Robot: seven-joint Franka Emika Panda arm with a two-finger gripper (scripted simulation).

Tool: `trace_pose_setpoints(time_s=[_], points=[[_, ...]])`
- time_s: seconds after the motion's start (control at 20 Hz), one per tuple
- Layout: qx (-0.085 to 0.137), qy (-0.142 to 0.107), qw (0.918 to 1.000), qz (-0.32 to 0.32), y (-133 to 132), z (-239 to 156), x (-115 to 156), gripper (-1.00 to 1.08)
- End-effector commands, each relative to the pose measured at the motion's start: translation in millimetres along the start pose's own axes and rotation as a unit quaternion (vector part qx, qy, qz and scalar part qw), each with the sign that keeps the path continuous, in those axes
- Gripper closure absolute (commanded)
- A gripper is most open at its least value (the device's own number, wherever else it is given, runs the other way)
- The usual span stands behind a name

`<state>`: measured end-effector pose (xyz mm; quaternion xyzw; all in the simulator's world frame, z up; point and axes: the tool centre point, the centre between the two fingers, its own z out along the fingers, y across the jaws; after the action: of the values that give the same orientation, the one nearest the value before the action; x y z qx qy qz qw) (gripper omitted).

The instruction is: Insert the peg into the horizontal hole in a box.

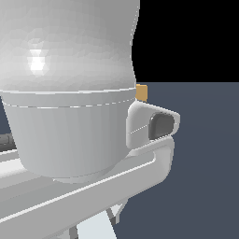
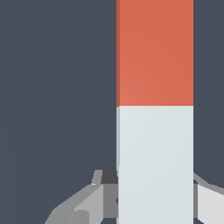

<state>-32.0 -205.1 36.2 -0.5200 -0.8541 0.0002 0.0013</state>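
A smooth, square-sectioned peg (image 2: 155, 109), matte orange-red on one half and pale grey-white on the other, fills the wrist view. The grey jaws of the gripper (image 2: 155, 197) appear clenched on its white end. In the exterior view, the glossy white arm (image 1: 70, 93) hides nearly everything; only a tan box corner (image 1: 142, 92) and the peg's pale part peek out.

One peg (image 2: 155, 109) — half orange-red, half pale — one tan box (image 1: 141, 92), one tool (image 2: 155, 197).
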Motion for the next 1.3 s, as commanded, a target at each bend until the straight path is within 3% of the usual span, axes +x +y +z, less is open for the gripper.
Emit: trace_pose_setpoints(time_s=[0.0,1.25], points=[[-0.001,-0.001,0.9999,0.015,10.6,-6.3,20.4,1.08],[-0.001,-0.001,0.9878,0.156,139.6,-58.0,194.6,1.08]])
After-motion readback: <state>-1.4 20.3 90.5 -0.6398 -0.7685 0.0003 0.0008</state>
